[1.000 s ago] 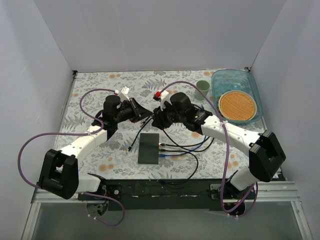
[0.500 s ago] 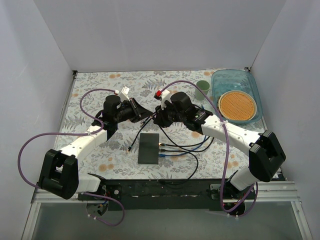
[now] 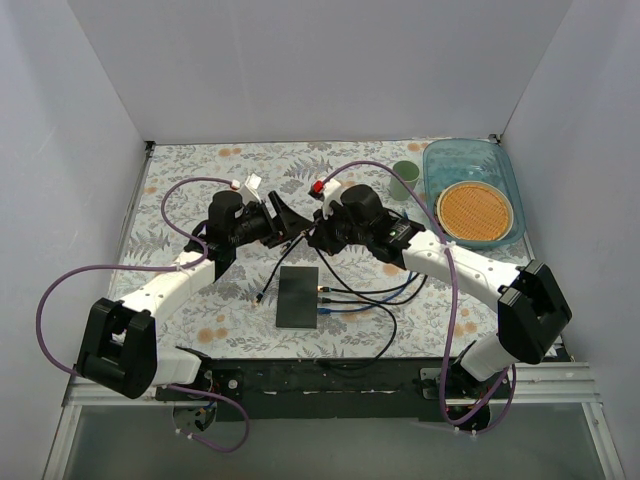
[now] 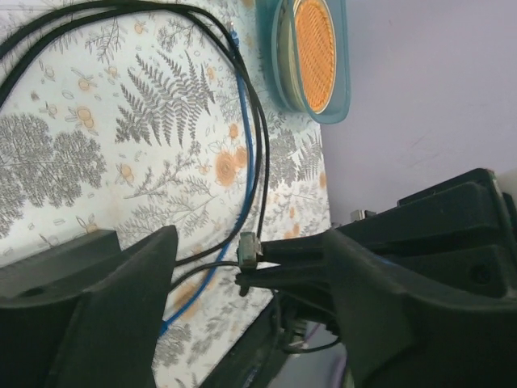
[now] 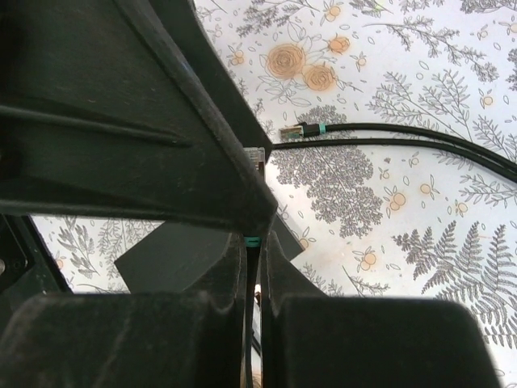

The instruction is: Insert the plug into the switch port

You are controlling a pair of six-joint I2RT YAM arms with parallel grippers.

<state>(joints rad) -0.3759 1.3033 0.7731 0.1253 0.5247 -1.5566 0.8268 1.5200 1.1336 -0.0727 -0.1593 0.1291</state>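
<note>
The plug [image 4: 250, 249], small and clear on a black cable, hangs in the air above the table. My right gripper [image 3: 309, 236] is shut on it, and in the right wrist view a teal band [image 5: 252, 241] shows at the fingertips [image 5: 234, 267]. My left gripper [image 3: 287, 221] stands open on either side of the plug, its fingers [image 4: 121, 299] apart from it. The switch [image 3: 297, 297], a flat dark box, lies just below on the table. Its ports run along the right edge [image 3: 319, 294], where blue and black cables are plugged in.
A teal tub [image 3: 430, 165] holding an orange woven disc stands at the back right, with a green cup [image 3: 404, 178] beside it. Black and blue cables [image 3: 372, 296] loop right of the switch. A loose plug end [image 5: 291, 129] lies on the patterned cloth.
My left gripper has opened and let go of the plug. My right gripper has shut on it. Both arms stayed nearly in place.
</note>
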